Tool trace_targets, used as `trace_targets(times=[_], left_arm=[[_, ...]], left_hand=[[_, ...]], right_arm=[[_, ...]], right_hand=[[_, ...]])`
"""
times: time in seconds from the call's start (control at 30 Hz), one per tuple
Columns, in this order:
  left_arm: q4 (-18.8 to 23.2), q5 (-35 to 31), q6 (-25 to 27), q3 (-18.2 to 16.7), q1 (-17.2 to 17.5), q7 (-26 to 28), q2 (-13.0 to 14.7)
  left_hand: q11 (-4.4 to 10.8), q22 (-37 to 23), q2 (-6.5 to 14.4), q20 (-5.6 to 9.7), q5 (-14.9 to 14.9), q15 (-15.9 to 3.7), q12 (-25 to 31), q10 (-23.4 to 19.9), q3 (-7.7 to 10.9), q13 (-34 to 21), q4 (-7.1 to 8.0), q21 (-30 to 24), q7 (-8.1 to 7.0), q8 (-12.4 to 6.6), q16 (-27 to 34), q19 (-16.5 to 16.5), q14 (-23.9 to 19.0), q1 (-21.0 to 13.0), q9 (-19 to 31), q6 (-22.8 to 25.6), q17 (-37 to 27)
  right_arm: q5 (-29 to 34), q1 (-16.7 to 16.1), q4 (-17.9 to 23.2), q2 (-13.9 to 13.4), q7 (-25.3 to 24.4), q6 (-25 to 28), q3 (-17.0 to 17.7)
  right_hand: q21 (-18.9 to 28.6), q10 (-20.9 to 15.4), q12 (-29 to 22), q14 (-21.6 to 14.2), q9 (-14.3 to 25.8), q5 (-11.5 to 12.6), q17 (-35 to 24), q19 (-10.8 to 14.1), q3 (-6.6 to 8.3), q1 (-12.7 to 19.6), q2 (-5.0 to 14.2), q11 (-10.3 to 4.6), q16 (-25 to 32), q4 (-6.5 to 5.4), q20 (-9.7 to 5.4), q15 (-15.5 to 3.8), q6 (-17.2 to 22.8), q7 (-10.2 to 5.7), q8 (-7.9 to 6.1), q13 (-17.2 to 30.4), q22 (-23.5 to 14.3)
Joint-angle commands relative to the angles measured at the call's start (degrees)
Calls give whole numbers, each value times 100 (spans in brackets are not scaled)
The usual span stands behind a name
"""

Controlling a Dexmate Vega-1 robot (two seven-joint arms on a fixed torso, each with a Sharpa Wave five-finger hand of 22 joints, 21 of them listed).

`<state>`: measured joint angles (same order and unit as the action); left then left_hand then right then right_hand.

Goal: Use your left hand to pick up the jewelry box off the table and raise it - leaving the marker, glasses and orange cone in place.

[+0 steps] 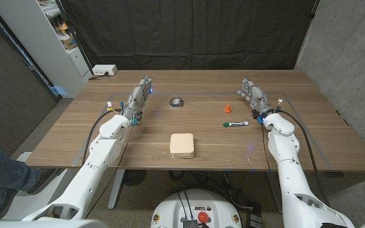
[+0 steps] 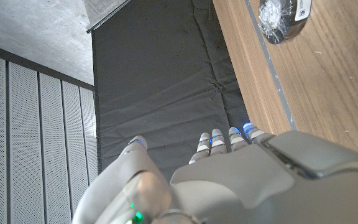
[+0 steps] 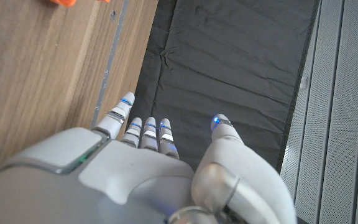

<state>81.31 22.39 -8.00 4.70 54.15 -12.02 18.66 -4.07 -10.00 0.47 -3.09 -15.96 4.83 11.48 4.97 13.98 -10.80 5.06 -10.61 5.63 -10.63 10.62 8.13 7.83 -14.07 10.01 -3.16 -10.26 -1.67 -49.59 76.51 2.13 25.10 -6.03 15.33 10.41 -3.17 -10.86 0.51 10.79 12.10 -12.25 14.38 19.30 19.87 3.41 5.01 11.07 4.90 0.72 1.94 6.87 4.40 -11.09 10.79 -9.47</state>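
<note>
No text or label can be read.

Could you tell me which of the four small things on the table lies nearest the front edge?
The pale square jewelry box; the others sit farther back.

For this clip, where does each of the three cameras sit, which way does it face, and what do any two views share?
Head view: fixed on the robot's head, looking down over the wooden table; both arms, left hand, right hand, jewelry box.
Left wrist view: along the left hand's back toward the black curtain and the glasses.
Right wrist view: along the right hand's back toward the curtain; orange cone at the edge.
Shared: the head and right wrist views both show the cone.
</note>
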Motion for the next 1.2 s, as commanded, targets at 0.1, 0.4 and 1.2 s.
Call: trace_targets(times=[0.1,0.4,1.2], left_arm=[[243,-54,43,-36,162,6,22],[441,-102,52,-69,295,42,74],[952,-232,-142,-96,659,42,163]], left_hand=[[20,-16,33,5,15,10,47,30,23,-25,-41,-25,8,-23,19,59,13,-67,20,15,-13],[17,-17,44,-2,22,13,49,26,26,-25,-48,-27,5,-21,19,63,12,-76,20,13,-13],[-16,-17,86,-34,49,28,73,-37,39,-24,-82,-43,13,-40,31,51,-33,-118,21,75,-12]], right_arm=[[48,37,1,28,108,-21,109],[52,88,-47,31,149,-49,119],[90,83,-31,94,69,-107,97]], right_hand=[[37,-2,-39,14,15,8,-5,0,-9,26,24,41,54,18,-6,53,40,-12,-22,21,-24],[39,-1,-39,13,15,6,-2,2,-18,26,30,43,56,25,-1,60,41,-18,-21,21,-24],[41,-1,-41,10,15,2,4,2,-39,20,39,33,62,34,2,62,41,-17,-19,22,-24]])
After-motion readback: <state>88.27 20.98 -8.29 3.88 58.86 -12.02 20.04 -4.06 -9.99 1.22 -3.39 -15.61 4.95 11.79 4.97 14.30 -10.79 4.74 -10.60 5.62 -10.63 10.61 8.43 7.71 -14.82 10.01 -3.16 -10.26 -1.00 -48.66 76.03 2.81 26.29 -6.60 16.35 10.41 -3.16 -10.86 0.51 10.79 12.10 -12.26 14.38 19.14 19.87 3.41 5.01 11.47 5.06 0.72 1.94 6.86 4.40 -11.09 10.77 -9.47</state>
